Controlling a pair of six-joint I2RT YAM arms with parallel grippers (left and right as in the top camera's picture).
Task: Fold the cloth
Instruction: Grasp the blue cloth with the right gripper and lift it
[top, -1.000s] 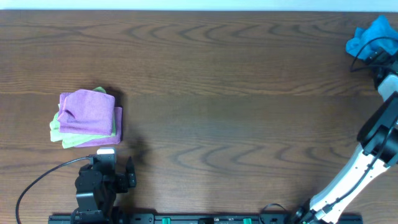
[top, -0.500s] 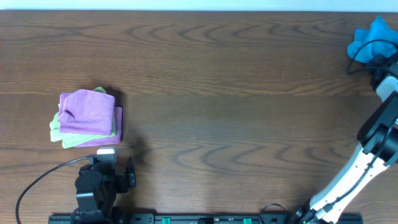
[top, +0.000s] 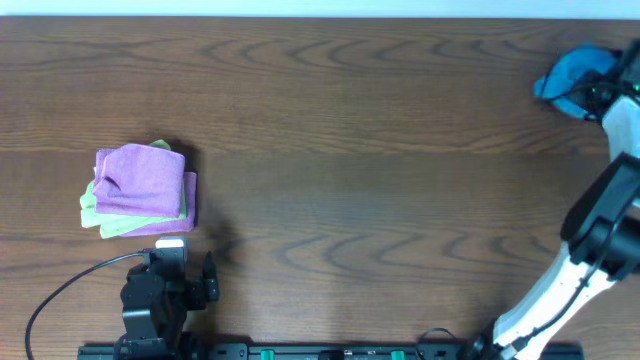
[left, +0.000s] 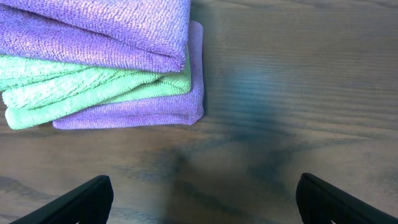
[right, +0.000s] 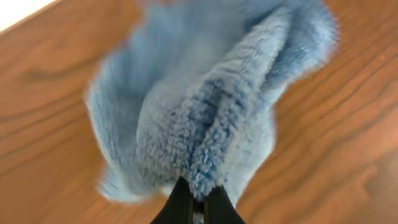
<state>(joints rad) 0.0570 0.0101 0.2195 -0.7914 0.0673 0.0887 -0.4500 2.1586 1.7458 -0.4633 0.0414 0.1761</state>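
A crumpled blue cloth (top: 568, 75) hangs bunched at the table's far right corner. My right gripper (top: 597, 93) is shut on it, and in the right wrist view the fluffy blue cloth (right: 211, 106) is pinched between the black fingertips (right: 180, 206) of the right gripper (right: 196, 208), lifted slightly off the wood. My left gripper (top: 185, 262) rests near the front left edge, open, with its fingers (left: 81, 200) wide apart over bare wood.
A stack of folded purple and green cloths (top: 140, 190) lies at the left, just beyond the left gripper; the folded stack (left: 106, 62) fills the top left of the left wrist view. A black cable (top: 60, 290) loops at the front left.
The right gripper has shut on the blue cloth and dragged it leftward, away from the far right corner. The left arm has not moved.
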